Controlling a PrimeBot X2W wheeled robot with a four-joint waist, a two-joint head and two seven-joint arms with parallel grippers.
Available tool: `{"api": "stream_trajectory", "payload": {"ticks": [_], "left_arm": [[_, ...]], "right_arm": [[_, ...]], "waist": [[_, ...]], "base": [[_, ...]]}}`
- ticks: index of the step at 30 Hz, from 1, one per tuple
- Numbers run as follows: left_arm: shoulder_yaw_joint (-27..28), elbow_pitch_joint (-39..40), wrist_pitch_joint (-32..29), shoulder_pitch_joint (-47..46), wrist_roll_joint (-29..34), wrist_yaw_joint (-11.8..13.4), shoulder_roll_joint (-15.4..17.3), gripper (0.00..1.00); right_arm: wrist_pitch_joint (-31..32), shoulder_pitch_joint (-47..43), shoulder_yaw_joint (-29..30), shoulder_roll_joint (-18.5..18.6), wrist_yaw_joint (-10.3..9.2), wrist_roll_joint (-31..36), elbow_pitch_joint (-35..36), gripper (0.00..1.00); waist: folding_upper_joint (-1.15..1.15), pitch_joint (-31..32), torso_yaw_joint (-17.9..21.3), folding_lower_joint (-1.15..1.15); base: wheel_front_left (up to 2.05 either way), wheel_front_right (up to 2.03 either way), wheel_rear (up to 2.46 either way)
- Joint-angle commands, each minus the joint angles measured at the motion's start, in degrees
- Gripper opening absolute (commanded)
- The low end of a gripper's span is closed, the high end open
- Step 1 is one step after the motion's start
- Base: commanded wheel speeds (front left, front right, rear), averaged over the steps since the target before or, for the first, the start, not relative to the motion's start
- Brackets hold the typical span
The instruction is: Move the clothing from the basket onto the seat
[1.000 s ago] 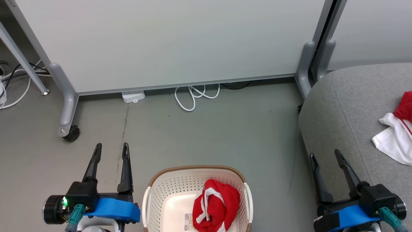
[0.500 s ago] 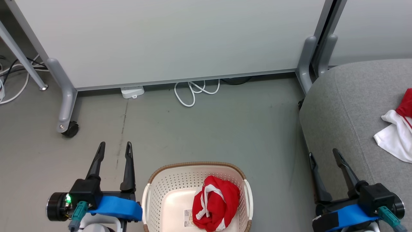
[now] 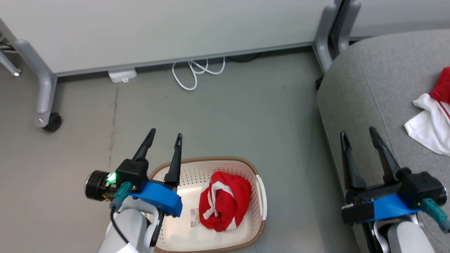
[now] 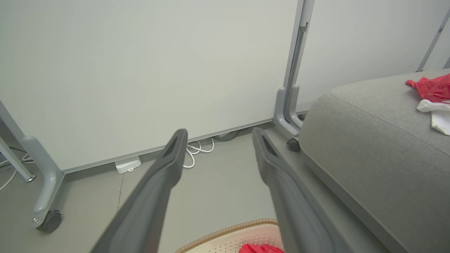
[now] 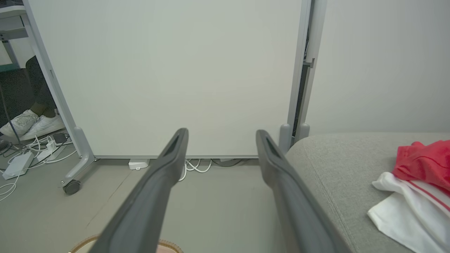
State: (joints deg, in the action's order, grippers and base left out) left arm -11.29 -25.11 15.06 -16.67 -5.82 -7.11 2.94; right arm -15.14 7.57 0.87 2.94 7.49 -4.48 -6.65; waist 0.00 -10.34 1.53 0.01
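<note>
Head view: the left gripper (image 3: 166,133) is seen with its fingers spread wide and nothing between them, above the left rear rim of the basket (image 3: 211,160). The right gripper (image 3: 357,131) is spread and empty too, over the edge of the seat (image 3: 369,80). One crumpled red jersey (image 3: 221,202) lies in the basket; a second jersey (image 3: 430,126) is on the seat. The left gripper should be lowered onto a thick fold, and the cloth lifted clear of the rim before it is carried across.
</note>
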Motion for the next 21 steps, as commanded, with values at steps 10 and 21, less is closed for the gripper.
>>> {"api": "stream_trajectory", "payload": {"ticks": [10, 21], "left_arm": [[-10.7, -13.7, 0.2, -11.8, -4.4, -0.3, 2.7, 1.00], [-19.3, -27.8, 0.2, -21.6, -8.4, -0.4, 4.2, 1.00]], "right_arm": [[0.0, 7.0, -0.9, -0.1, 0.01, -1.3, 2.9, 1.00], [0.0, 10.5, -0.6, -0.1, 0.01, -1.6, 5.4, 1.00]], "waist": [[0.00, -11.5, 6.6, -0.01], [0.00, -21.1, 10.0, -0.01]], "base": [[0.00, 0.00, 0.00], [0.00, 0.00, 0.00]]}}
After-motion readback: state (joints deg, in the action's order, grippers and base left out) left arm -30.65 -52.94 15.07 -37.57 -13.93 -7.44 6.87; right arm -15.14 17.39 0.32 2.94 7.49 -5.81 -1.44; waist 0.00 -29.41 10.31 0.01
